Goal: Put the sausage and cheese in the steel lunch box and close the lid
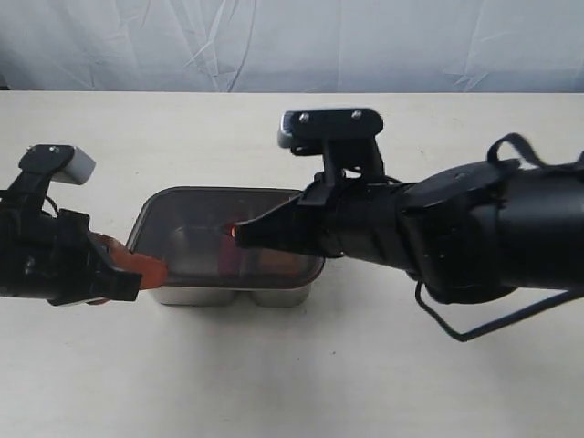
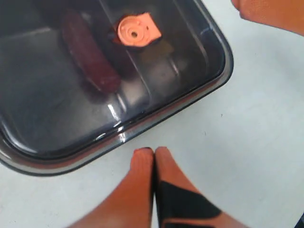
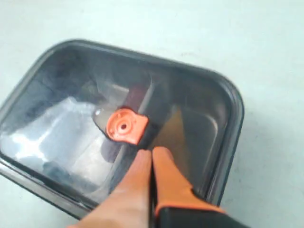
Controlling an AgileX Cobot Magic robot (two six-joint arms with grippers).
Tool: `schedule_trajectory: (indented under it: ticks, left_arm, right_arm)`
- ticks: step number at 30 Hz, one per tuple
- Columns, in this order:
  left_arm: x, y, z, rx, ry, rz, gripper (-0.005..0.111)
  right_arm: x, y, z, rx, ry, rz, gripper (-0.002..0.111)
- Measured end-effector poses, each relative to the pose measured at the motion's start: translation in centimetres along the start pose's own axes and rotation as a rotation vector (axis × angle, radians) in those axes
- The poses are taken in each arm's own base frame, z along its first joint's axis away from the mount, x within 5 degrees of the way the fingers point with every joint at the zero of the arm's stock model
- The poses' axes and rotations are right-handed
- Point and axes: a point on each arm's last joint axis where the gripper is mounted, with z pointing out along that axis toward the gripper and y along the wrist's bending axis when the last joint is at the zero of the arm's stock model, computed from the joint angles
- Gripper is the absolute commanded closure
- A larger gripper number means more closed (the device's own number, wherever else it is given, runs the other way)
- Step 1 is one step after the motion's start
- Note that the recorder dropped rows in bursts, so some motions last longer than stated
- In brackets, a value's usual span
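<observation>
Probably a robotics test bench in a lab — plain white table [image 1: 274,383]; creased pale sheet [image 1: 274,46] as backdrop

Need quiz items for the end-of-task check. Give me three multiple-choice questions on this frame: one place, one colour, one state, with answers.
1. Where is the lid?
A. Seated on the steel lunch box
B. Lifted clear above it
C. Propped against its side

2. What colour is the valve at the lid's centre?
A. Blue
B. Orange
C. White

3. On the right gripper, the jaws are:
A. Wide open
B. Clamped on the lid's rim
C. Shut, nothing between them

Answers:
1 A: the dark lid's rim follows the box's edge in both wrist views.
2 B: it shows orange in both wrist views.
3 C: in the right wrist view the jaws meet tip to tip over the lid, beside the valve.
</observation>
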Motion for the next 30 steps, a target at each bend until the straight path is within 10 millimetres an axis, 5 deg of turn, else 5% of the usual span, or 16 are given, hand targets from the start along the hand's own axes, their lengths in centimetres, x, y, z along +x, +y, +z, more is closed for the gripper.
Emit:
schedule_trajectory:
  ticks: [9,21,30]
  left_arm:
    - [-0.2,-2.9,-3.2,0.094,-0.101,0.101,0.107]
    - [2.0,-8.4,-10.9,0.165,-0.373,0.214,0.107]
    - [5.2,-11.1,-15.1,0.205,-0.570,0.299,0.107]
  right_arm:
    - [-2.6,-0.7,-5.4,-0.016,-0.170,0.043,0.109]
    - [0.4,-4.8,-11.8,0.055,-0.291,0.088,0.109]
    - [1.2,-5.9,-14.2,0.033,-0.358,0.115,0.109]
